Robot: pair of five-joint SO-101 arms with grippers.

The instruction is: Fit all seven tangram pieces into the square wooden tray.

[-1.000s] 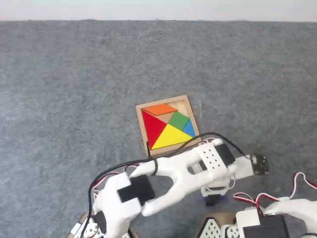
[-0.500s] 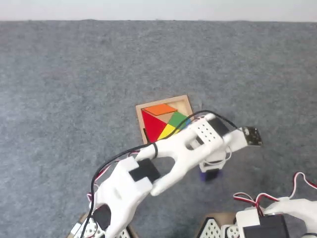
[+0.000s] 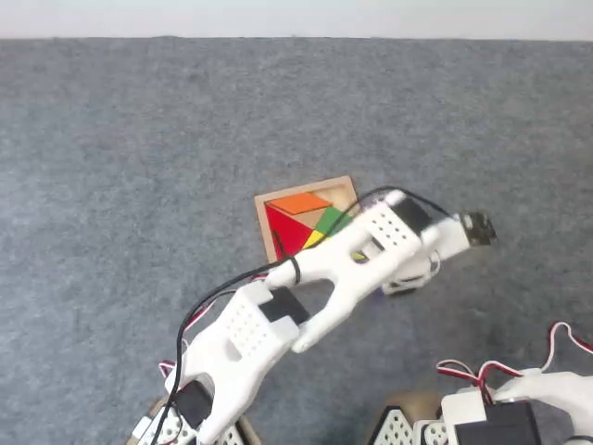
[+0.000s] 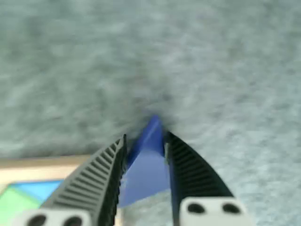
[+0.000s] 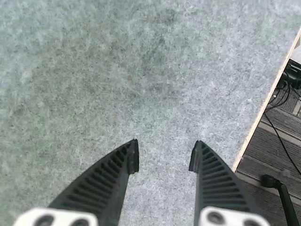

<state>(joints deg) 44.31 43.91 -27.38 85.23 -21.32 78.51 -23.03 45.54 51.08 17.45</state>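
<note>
Left wrist view: left gripper [image 4: 145, 136], pinching the blue piece [image 4: 148, 169], has swung forward; tray [image 4: 37, 163] now sits just beside it, ready for placing.

The grey felt surface [image 3: 139, 167] is stretching all the way back to a pale wall [image 3: 296, 17]. Past its wooden edge [image 5: 265, 115], a few black cables [image 5: 292, 75] are lying on the dark floor [image 5: 270, 157].
</note>
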